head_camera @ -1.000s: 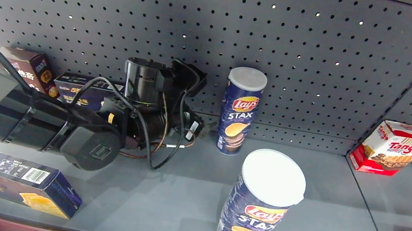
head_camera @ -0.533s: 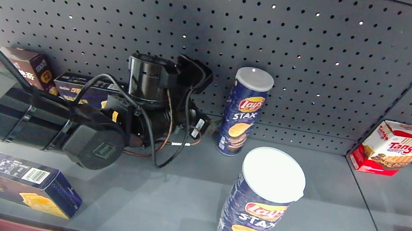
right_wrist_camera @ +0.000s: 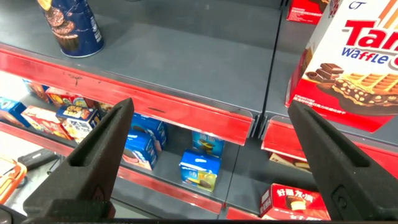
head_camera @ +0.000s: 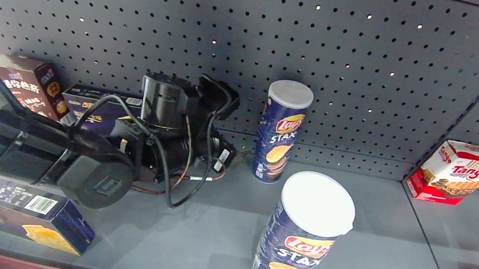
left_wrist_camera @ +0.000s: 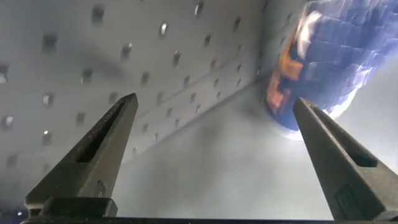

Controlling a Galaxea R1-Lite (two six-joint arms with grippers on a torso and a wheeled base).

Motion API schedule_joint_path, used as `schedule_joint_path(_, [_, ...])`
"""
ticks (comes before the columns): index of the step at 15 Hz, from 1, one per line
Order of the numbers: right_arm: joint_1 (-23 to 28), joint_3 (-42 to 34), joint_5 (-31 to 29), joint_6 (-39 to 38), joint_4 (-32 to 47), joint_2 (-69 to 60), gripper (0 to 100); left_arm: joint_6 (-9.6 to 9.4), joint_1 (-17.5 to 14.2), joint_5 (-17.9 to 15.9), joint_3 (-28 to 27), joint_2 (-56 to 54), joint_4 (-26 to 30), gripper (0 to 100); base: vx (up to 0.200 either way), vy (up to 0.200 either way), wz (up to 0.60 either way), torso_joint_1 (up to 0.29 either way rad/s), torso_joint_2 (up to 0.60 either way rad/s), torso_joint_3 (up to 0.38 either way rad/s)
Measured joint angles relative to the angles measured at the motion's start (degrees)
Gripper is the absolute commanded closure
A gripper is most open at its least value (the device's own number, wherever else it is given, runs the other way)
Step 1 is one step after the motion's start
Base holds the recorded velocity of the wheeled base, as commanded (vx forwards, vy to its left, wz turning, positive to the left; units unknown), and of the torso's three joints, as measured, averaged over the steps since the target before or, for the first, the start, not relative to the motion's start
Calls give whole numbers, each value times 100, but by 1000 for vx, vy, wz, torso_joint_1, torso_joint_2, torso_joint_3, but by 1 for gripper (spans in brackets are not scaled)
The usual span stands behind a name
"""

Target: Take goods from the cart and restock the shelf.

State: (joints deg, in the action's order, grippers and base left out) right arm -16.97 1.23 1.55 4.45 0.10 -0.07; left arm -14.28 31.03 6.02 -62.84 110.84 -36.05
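Your left gripper [left_wrist_camera: 214,102] sits open and empty just beside the rear chip can [head_camera: 282,132], so pull straight back or a finger may clip and topple it.

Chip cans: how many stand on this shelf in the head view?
2. The back can stands by the pegboard, beside the open left gripper; the front can stands near the shelf's front edge. The arm may hide more.
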Motion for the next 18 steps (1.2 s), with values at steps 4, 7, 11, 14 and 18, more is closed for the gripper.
schedule_joint_path(4, [0, 0, 1, 1, 0, 0, 0, -226, -93, 90, 439, -519, 6, 0, 0, 0, 0, 0, 0, 0])
schedule_joint_path(7, [-4, 0, 0, 0, 0, 0, 0, -540, -51, 141, 673, -896, 17, 0, 0, 0, 0, 0, 0, 0])
schedule_joint_path(11, [0, 0, 1, 1, 0, 0, 0, -562, 332, 445, 933, -1329, 20, 0, 0, 0, 0, 0, 0, 0])
schedule_joint_path(14, [0, 11, 338, 0, 15, 0, 0, -545, 463, 558, 1034, -1468, -22, 0, 0, 0, 0, 0, 0, 0])
schedule_joint_path(18, [46, 168, 269, -130, 1, 112, 0, -496, 444, 568, 1285, -1657, -243, 0, 0, 0, 0, 0, 0, 0])
